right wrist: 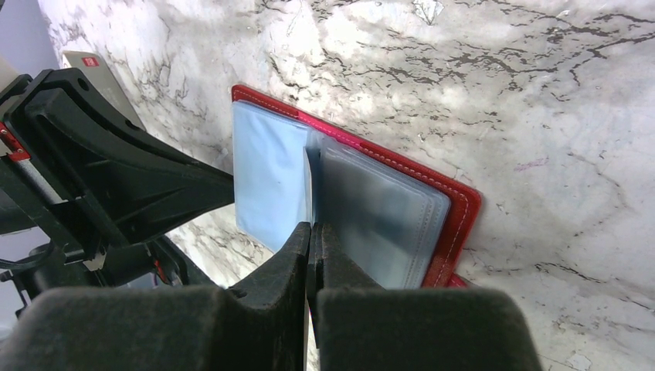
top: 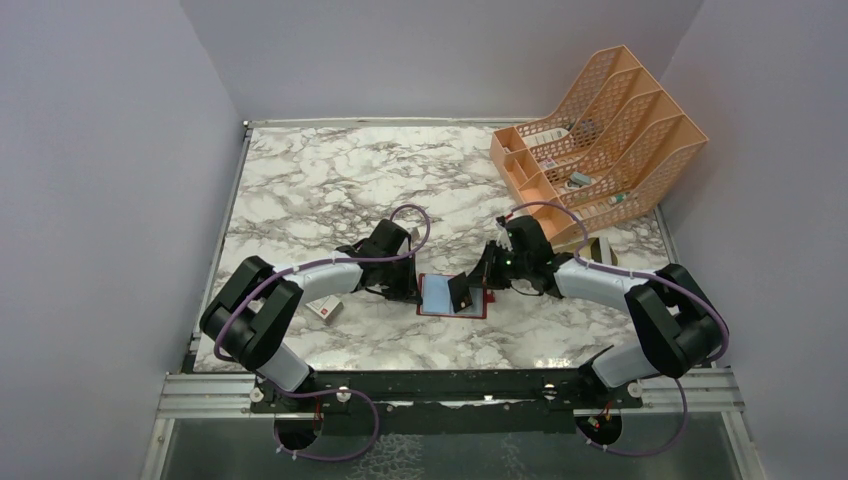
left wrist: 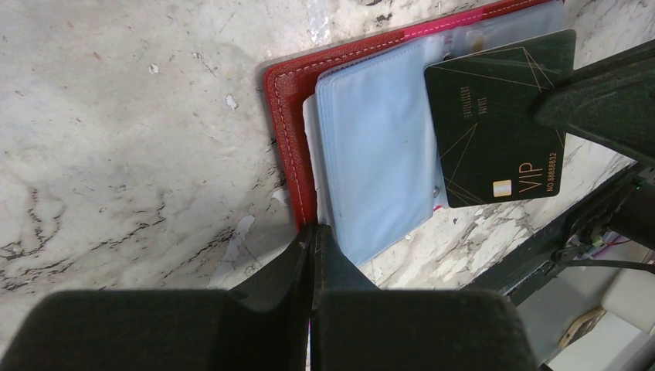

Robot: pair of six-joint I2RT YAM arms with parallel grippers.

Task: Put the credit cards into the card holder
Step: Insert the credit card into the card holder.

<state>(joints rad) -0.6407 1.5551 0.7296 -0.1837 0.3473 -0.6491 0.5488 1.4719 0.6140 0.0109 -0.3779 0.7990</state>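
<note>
One dark card (left wrist: 494, 116), clenched in the right gripper (right wrist: 311, 229), hung unslotted over the open wallet (left wrist: 287, 124); left gripper (left wrist: 313, 233) pressed closed at its edge.

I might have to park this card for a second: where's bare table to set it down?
Bare marble: the wide far stretch left of the orange file rack, and the near strip between the card holder and the base rail. Crowded: the centre, where left hand and right hand meet at it, and beside the white box.
</note>
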